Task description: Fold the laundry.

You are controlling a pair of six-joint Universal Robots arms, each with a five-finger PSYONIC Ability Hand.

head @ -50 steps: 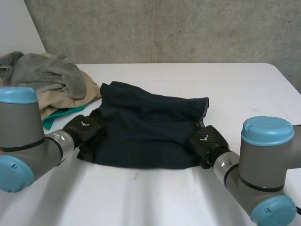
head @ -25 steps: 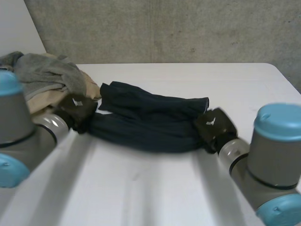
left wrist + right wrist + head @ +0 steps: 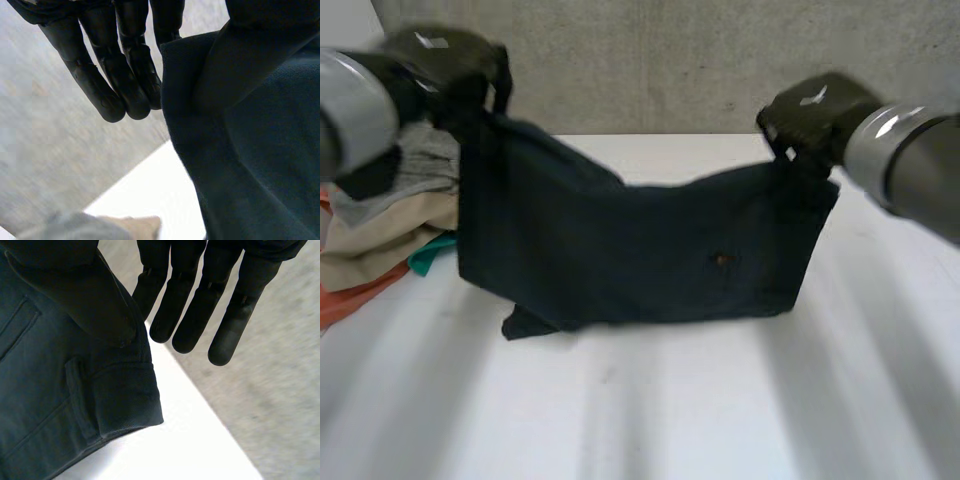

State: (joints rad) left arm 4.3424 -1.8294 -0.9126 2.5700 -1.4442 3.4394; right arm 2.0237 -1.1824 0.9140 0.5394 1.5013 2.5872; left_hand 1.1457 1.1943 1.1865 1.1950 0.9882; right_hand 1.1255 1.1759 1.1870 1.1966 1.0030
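Both hands have risen off the table (image 3: 720, 410) since a second ago. The dark garment (image 3: 640, 250), which lay flat then, now hangs spread between them.

Laundry pile (image 3: 380, 215) at 9 o'clock on the table: grey on top, beige below, teal and orange at the bottom edge. The garment's left side hangs in front of it.

Left hand (image 3: 440, 55) at about 10 o'clock, raised in front of the concrete wall (image 3: 650, 60). It grips the garment's upper left corner. In the left wrist view its fingers (image 3: 115, 85) are straight and close together, with the cloth edge (image 3: 250, 170) against the innermost one and the thumb on the cloth's other side, pinching it.

Garment sags along its top edge between the two grips. The lower hem reaches the table around 6 o'clock of the cloth, and one flap trails out at its 7 o'clock. Small orange mark (image 3: 722, 260) right of centre.

Right hand (image 3: 815, 108) at about 2 o'clock, lower than the left, holding the upper right corner. In the right wrist view the thumb lies across the cloth (image 3: 45, 400), nipping it against the nearest finger, while the other fingers (image 3: 190, 320) are straight and slightly spread, clear of the cloth. A belt loop (image 3: 80, 390) and the waistband corner (image 3: 127, 395) hang just under the thumb.
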